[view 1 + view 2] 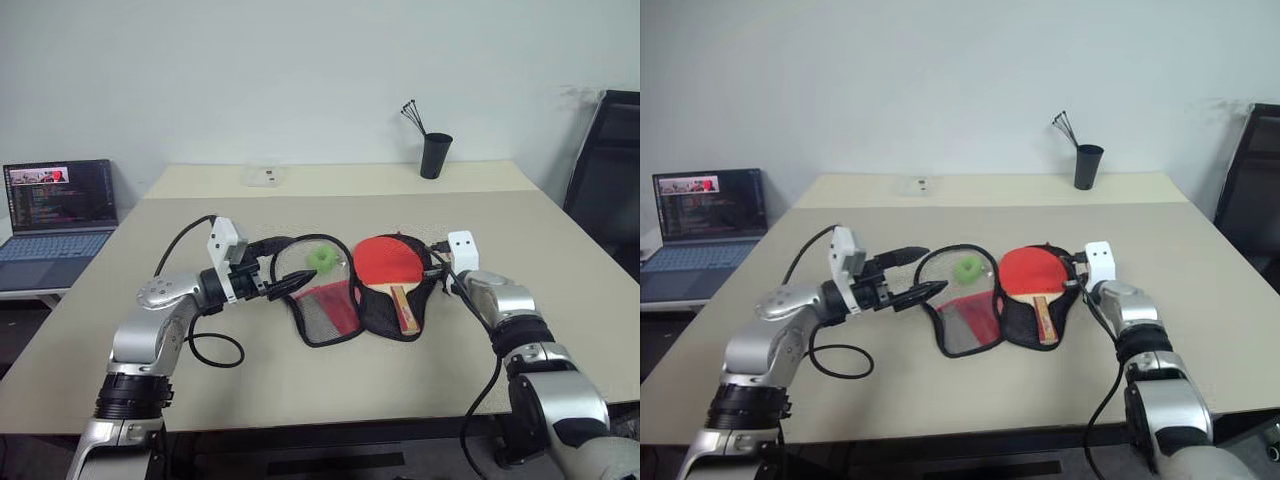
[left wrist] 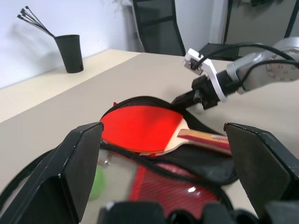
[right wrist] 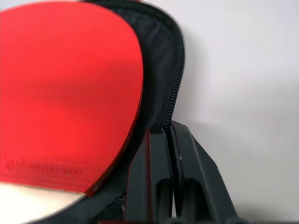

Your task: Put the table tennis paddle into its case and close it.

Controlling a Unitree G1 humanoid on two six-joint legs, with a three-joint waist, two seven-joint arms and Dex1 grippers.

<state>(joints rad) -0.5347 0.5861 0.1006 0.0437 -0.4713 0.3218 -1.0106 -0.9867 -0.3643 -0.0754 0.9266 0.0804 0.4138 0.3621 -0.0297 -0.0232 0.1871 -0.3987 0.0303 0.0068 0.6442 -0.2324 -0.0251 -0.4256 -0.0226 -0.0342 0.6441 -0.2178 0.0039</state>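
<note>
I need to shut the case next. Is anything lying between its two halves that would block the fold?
Nothing visible. The paddle lies flat in the case's right half; the left half holds a green tag. The right tool pinches the zipper edge.

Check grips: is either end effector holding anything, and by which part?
Right end effector is shut on the zip edge of the case, beside the paddle. Left end effector is open, holding nothing.

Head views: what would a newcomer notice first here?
The red paddle lies in the open case at the middle of the table. The right gripper is shut on the case's zipped edge beside the paddle, and the left gripper hovers open at the case's other side. A black cup stands at the far edge.
</note>
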